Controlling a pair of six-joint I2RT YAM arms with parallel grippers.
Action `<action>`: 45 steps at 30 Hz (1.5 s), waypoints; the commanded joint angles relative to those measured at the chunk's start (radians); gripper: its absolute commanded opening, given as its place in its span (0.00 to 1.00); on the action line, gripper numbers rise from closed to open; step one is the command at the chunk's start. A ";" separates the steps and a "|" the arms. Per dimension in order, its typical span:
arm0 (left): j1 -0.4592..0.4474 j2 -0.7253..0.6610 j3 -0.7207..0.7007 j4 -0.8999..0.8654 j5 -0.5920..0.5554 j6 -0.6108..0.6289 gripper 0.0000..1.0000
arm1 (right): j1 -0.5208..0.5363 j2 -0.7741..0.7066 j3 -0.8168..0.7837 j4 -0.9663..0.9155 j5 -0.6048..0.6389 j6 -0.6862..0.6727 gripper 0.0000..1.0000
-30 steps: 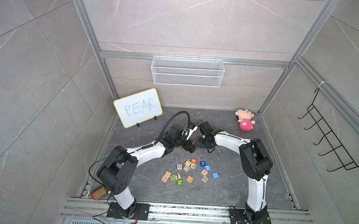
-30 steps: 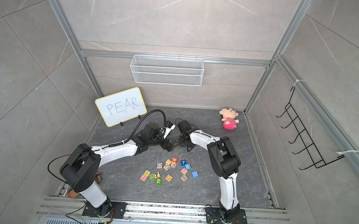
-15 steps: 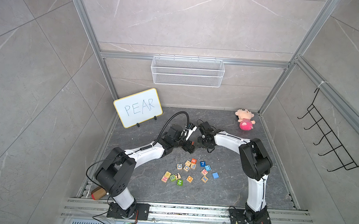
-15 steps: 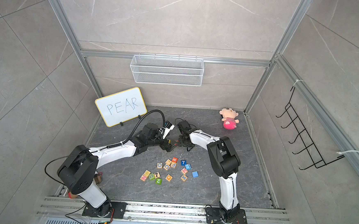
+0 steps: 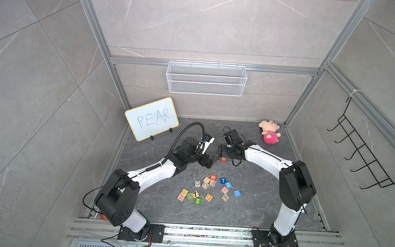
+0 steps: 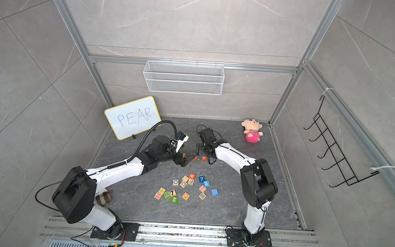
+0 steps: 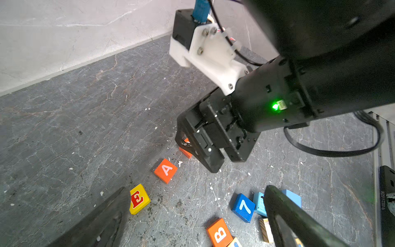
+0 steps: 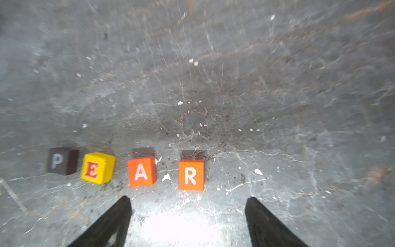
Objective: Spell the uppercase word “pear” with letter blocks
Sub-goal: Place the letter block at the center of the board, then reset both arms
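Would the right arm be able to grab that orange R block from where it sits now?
Probably yes. The right gripper hangs open just short of the R block, with nothing between them; its neighbour, the A block, stands apart, leaving a finger room.

The right claw (image 8: 188, 198) has gone from partly closed to jaws spread wide. The orange-red R block (image 8: 190, 175) now stands free on the desk (image 8: 213, 85) just ahead of the fingertips, and it shows clear of the claw in a top view (image 5: 223, 159). The left arm's black elbow (image 5: 117, 194) has swung outward to its left and back.
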State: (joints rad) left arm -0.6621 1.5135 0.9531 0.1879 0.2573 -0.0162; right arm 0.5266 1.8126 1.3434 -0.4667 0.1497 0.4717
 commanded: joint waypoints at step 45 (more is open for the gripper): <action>0.185 -0.631 -0.816 0.355 -1.010 0.118 0.99 | -0.011 -0.637 -1.170 1.330 0.552 -0.635 0.99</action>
State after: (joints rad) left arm -0.5358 0.8524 0.1425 0.3439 -0.8383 0.0444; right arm 0.5228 1.0992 0.2005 0.5541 0.7074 -0.0784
